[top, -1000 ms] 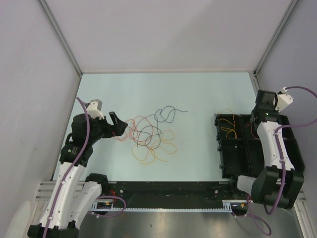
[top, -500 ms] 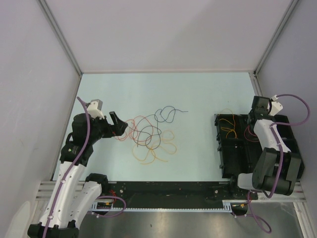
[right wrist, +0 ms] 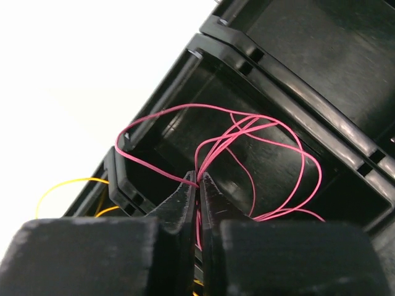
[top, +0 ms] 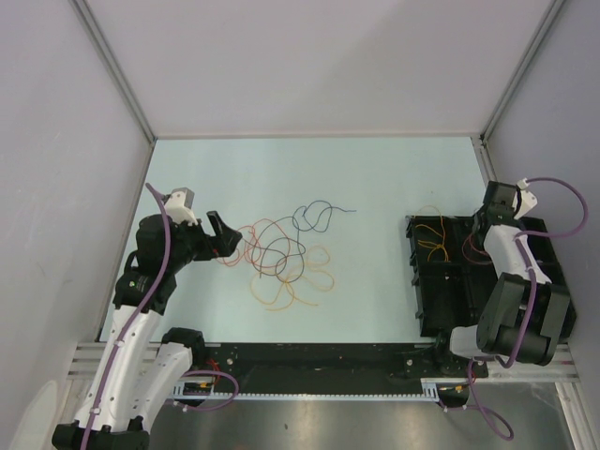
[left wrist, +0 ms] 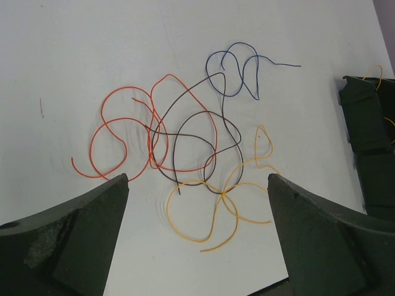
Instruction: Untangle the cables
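Several thin cables [top: 281, 258] lie tangled on the pale table: an orange-red one [left wrist: 117, 123], a dark brown-black one [left wrist: 191, 142], a dark blue one [left wrist: 237, 68] and a yellow one [left wrist: 228, 203]. My left gripper [left wrist: 197, 179] hovers just left of the tangle in the top view [top: 225, 239], jaws wide open and empty. My right gripper [right wrist: 197, 177] is shut on a pink-red cable [right wrist: 290, 148], whose loops hang into a compartment of the black tray [right wrist: 296, 49]. A yellow cable [right wrist: 62, 185] lies in the neighbouring compartment.
The black compartmented tray [top: 441, 309] stands at the right side of the table, under the right arm. Grey walls close in the table at the left, back and right. A metal rail runs along the near edge.
The right arm has folded in over the tray, its wrist shifting a little with the pink-red cable. The left arm and the tangle have not moved.
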Action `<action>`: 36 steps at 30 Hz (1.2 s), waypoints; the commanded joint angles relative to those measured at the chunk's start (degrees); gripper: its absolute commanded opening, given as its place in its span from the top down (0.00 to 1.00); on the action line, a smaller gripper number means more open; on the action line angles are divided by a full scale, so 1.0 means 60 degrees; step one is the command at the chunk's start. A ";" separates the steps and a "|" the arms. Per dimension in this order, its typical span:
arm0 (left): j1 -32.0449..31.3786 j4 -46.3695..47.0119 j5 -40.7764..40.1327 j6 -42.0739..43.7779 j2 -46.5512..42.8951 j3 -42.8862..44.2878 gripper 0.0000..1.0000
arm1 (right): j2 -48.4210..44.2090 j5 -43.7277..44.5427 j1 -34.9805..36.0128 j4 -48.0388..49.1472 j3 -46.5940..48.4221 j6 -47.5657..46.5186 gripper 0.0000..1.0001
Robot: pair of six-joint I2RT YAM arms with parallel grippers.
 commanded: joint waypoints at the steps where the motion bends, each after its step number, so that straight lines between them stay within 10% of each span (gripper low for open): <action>1: -0.0001 0.0274 0.0175 0.0116 -0.0085 -0.0007 0.00 | -0.0211 -0.0785 -0.0166 0.0601 0.0082 -0.0443 0.82; 4: -0.0001 0.0274 0.0161 0.0116 -0.0071 -0.0007 0.00 | -0.0488 -0.0787 -0.0166 0.0470 0.0141 -0.0532 0.50; 7: -0.0001 0.0274 0.0146 0.0116 -0.0071 -0.0007 0.00 | -0.0810 -0.0845 -0.0166 0.0353 0.0170 -0.0575 0.45; 18: 0.0013 0.0230 -0.0044 0.0072 -0.0056 -0.0022 0.00 | -0.2407 -0.1534 0.0228 -0.0379 0.0258 -0.0576 0.46; 36: -0.2154 -0.0255 -0.3441 -0.1655 0.1335 0.0096 0.03 | -0.3976 0.0487 0.6380 -0.1684 0.0258 0.0537 0.47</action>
